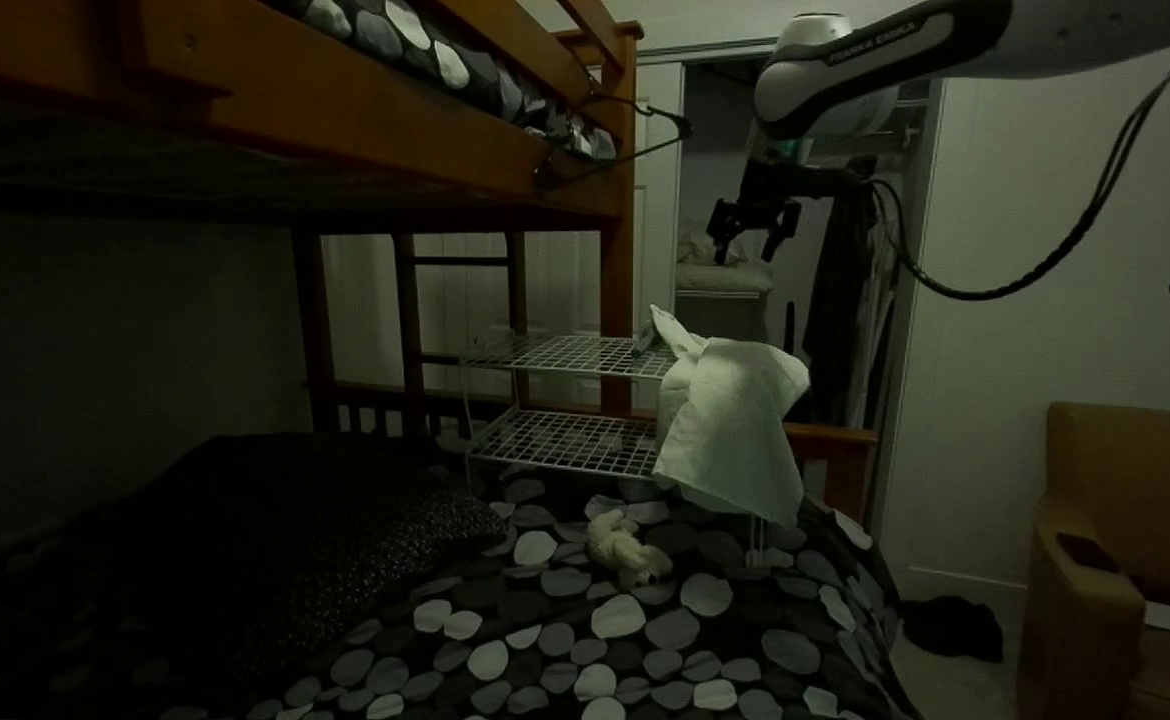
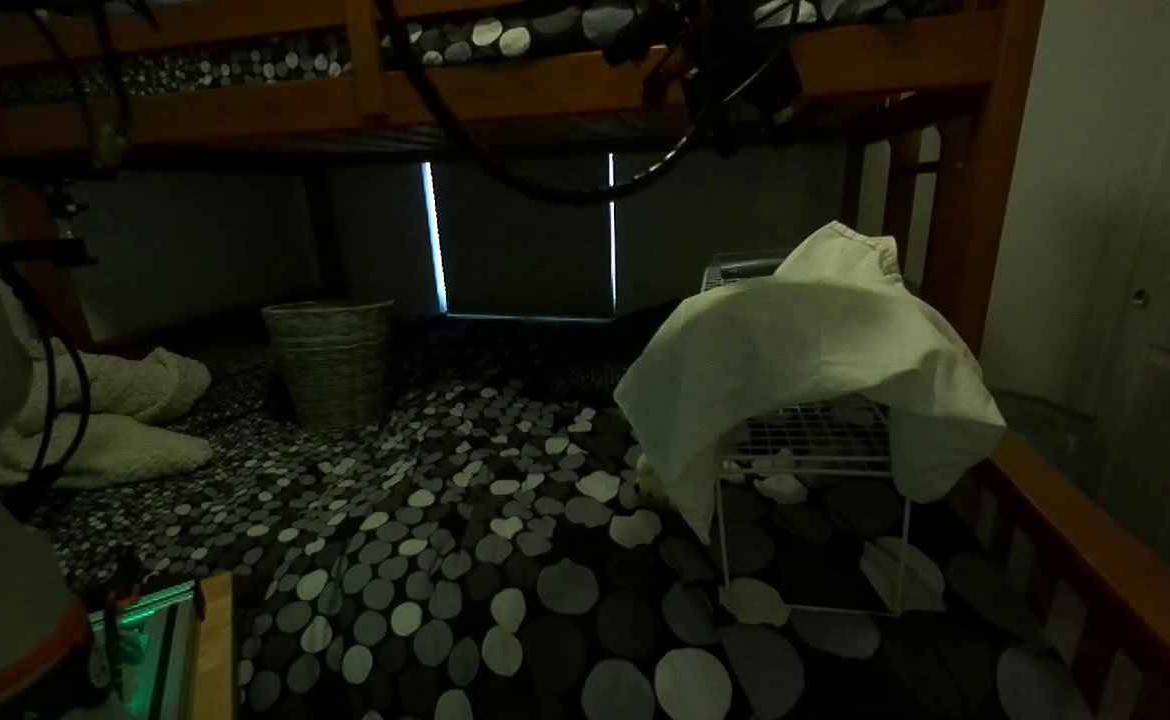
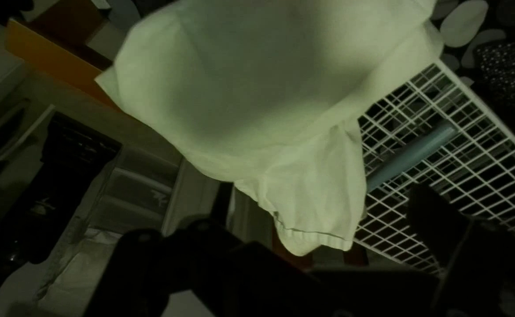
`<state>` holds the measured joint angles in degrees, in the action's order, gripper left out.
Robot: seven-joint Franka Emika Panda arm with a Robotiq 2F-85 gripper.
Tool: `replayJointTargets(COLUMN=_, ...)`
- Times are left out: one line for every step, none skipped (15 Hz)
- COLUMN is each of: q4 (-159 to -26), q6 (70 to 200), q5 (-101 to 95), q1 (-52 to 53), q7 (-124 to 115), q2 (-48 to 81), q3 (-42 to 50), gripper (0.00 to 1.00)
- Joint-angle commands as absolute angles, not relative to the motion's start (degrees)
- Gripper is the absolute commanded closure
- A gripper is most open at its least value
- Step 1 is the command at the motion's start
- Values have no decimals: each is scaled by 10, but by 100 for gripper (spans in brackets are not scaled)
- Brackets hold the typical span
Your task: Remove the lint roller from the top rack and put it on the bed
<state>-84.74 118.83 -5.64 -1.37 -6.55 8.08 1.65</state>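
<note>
None of the task looks done: the lint roller [image 3: 411, 155], to judge by the blue-grey handle in the wrist view, lies on the mesh of the top rack [image 1: 555, 352], one end seeming to run under the white cloth [image 1: 730, 425] draped there. The pincer [image 1: 745, 255] hangs above the cloth, spread wide with nothing in its grasp and not touching the lint roller. What remains, as I judge it, is everything: reaching down, gripping the handle, drawing it free of the cloth and setting it on the bed [image 1: 670, 630].
</note>
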Motion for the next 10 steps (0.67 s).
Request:
replayJointTargets(q4=-703, q6=1161, q5=-137, q1=26, q7=-169, q2=205, q3=18, gripper=0)
replayJointTargets(q4=-673, q6=1148, q5=-158, q1=42, q7=-189, q2=235, q3=21, gripper=0)
replayJointTargets(q4=-643, q6=1130, q5=-160, q1=50, q7=-189, q2=262, q3=23, gripper=0)
replayJointTargets(q4=-614, q6=1106, q5=-151, q1=56, q7=-179, q2=287, q3=19, gripper=0)
replayJointTargets(q4=-582, q6=1115, q5=-98, q1=43, q7=-125, q2=311, q3=-2, gripper=0)
replayJointTargets(q4=-553, q6=1129, q5=-68, q1=33, q7=-84, q2=322, q3=-14, gripper=0)
replayJointTargets(q4=-638, q6=1146, q5=-112, q1=49, q7=-141, q2=279, q3=2, gripper=0)
replayJointTargets(q4=-609, q6=1146, q5=-95, q1=48, q7=-120, q2=297, q3=-3, gripper=0)
replayJointTargets(q4=-589, q6=1146, q5=-86, q1=47, q7=-109, q2=308, q3=-4, gripper=0)
replayJointTargets(q4=-578, q6=1146, q5=-82, q1=45, q7=-102, q2=313, q3=-4, gripper=0)
